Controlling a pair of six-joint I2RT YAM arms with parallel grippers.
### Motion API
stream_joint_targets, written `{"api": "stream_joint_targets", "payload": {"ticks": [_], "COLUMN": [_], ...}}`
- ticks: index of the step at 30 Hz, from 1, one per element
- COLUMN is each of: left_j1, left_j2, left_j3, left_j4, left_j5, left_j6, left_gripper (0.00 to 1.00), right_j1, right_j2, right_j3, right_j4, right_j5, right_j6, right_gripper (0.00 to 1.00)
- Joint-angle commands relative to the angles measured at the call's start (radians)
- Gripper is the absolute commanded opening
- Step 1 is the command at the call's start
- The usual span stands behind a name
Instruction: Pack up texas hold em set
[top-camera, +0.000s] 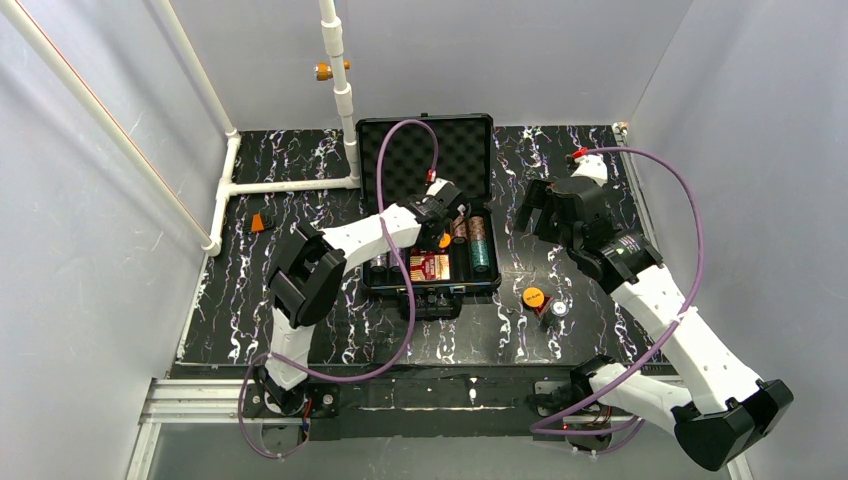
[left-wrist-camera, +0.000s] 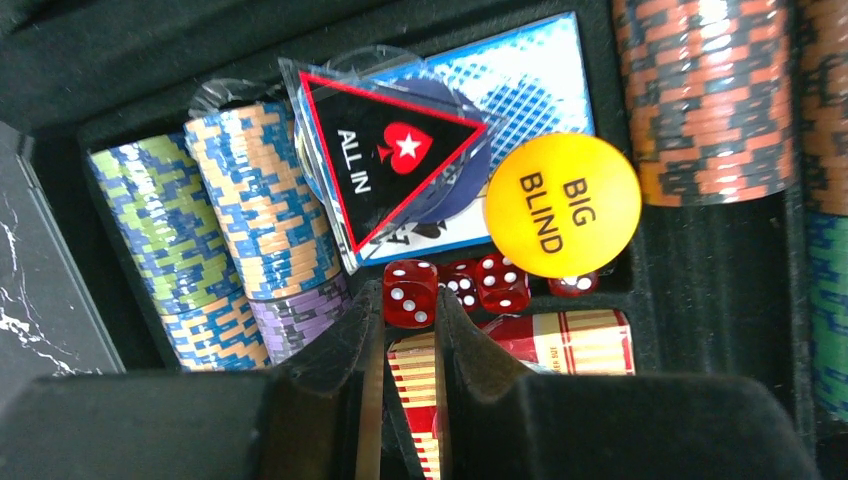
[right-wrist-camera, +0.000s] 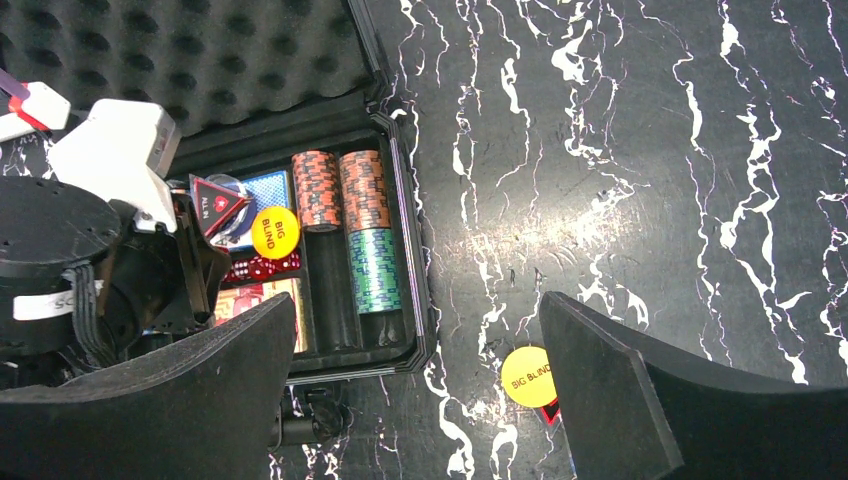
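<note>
The black case (top-camera: 497, 272) lies open at mid-table with its egg-crate foam lid (top-camera: 440, 150) tipped back. My left gripper (top-camera: 440, 228) is down inside it; in the left wrist view the gripper (left-wrist-camera: 410, 302) is shut on a red die (left-wrist-camera: 410, 288) above other dice. Beside them lie an orange BIG BLIND disc (left-wrist-camera: 562, 205), a black ALL IN triangle (left-wrist-camera: 385, 160), chip rows (left-wrist-camera: 250, 200) and a red card deck (left-wrist-camera: 580, 340). My right gripper (top-camera: 535, 215) is open and empty, right of the case. A second orange BIG BLIND disc (right-wrist-camera: 527, 376) lies on the table below it.
Near the orange disc (top-camera: 534, 296) on the table lie a clear disc (top-camera: 559, 309) and a red-and-black piece (top-camera: 543, 311). A small orange block (top-camera: 258, 222) sits at the left. A white pipe frame (top-camera: 290, 185) runs along the back left. White walls enclose the table.
</note>
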Motion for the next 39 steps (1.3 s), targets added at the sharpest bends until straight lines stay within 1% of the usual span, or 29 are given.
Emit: {"api": "stream_joint_targets", "payload": {"ticks": [1, 9, 12, 14, 15, 16, 20, 24, 31, 39], "left_j1": [0.004, 0.004, 0.005, 0.004, 0.004, 0.004, 0.005, 0.005, 0.004, 0.009], "left_j2": [0.01, -0.01, -0.011, -0.01, -0.012, -0.014, -0.041, -0.093, -0.231, -0.476], "left_j3": [-0.026, -0.056, -0.064, -0.069, -0.069, -0.071, -0.089, -0.128, -0.214, -0.368], "left_j4": [-0.011, -0.002, 0.002, 0.006, 0.008, 0.01, 0.025, 0.045, 0.069, 0.1], "left_j5": [-0.001, 0.026, 0.028, 0.028, 0.03, 0.032, 0.036, 0.032, 0.013, -0.043], "left_j6": [-0.029, -0.057, -0.059, -0.057, -0.057, -0.056, -0.054, -0.047, -0.008, 0.114], "left_gripper": [0.0, 0.0, 0.03, 0.06, 0.1, 0.15, 0.4, 0.58, 0.77, 0.98], "right_j1": [0.002, 0.002, 0.002, 0.002, 0.002, 0.002, 0.002, 0.002, 0.002, 0.002], "right_j2": [-0.008, -0.011, -0.009, -0.007, -0.006, -0.006, -0.005, -0.006, 0.0, 0.008], "right_j3": [0.003, -0.002, -0.003, -0.002, 0.0, 0.001, 0.009, 0.006, 0.006, 0.003], "right_j4": [0.015, 0.012, 0.011, 0.012, 0.011, 0.012, 0.002, -0.005, -0.027, -0.083], "right_j5": [0.001, 0.0, -0.006, -0.008, -0.008, -0.008, -0.007, -0.008, -0.002, 0.005], "right_j6": [-0.013, -0.013, -0.012, -0.011, -0.011, -0.012, -0.011, -0.004, 0.006, 0.006], "right_gripper": [0.98, 0.98, 0.98, 0.99, 0.98, 0.98, 0.98, 0.98, 0.98, 0.98]}}
